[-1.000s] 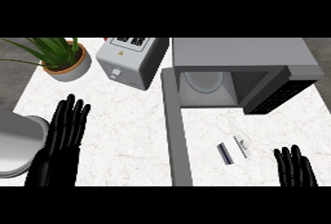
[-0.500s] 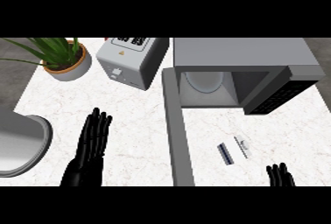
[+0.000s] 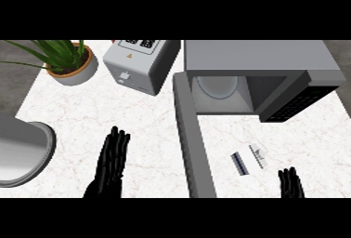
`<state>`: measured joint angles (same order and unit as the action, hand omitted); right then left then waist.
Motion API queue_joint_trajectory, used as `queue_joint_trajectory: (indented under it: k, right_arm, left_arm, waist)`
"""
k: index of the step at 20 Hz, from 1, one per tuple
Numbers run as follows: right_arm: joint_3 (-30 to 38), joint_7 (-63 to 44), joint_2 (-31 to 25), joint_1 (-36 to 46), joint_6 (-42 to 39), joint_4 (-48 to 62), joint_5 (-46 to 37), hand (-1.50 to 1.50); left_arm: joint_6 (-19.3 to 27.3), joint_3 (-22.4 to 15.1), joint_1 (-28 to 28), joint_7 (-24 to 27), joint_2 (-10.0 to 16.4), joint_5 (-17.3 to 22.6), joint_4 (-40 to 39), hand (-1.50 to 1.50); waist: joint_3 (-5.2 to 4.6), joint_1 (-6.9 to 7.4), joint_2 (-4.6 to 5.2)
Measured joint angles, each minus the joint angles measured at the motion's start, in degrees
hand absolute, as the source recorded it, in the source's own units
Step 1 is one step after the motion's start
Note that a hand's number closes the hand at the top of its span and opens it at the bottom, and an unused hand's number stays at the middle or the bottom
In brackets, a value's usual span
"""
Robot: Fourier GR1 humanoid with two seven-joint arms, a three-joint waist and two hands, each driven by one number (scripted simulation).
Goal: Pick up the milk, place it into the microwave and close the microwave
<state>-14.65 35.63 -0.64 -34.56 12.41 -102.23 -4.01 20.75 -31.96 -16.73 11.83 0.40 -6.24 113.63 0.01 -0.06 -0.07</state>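
bringing straight-fingered left hand (image 3: 109, 163) nearer milk (image 3: 250, 160), open microwave door (image 3: 195, 153); right hand (image 3: 290, 183) straight-fingered too

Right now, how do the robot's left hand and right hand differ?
The left hand shows nearly whole; the right hand shows only fingers at the lower edge. The left hand is left of the open microwave door, the right hand right of it, nearer the milk. Both are black and open, fingers straight.
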Motion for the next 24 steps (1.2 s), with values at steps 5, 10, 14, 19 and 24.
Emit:
queue_joint_trajectory:
  k: [5,10,14,19,24]
  right_arm:
    - [3.78,1.58,0.02,6.77,0.45,8.55,1.45,-1.5]
    - [7.28,4.43,-0.15,12.86,1.47,17.39,2.63,-1.5]
    - [9.92,6.12,-0.23,18.5,3.28,24.54,2.79,-1.5]
    - [13.45,9.55,-0.32,24.35,4.58,33.75,3.05,-1.5]
    - [17.78,14.92,-0.73,31.02,4.95,44.39,4.15,1.5]
  left_arm:
    - [0.42,-1.61,-0.82,1.29,0.11,1.1,-0.93,-1.5]
    - [-1.44,0.4,-2.43,2.31,3.14,4.46,0.38,-1.5]
    - [-3.9,2.69,-4.7,4.89,5.78,8.2,1.14,-1.5]
    - [-6.22,4.88,-7.97,6.87,8.63,11.46,2.9,-1.5]
    - [-9.23,7.96,-10.76,9.02,11.29,14.84,3.7,-1.5]
  waist:
    - [0.0,0.11,0.02]
    - [0.0,0.21,0.04]
    - [0.0,0.35,0.06]
    - [-0.01,0.4,0.05]
    - [-0.01,0.49,0.06]
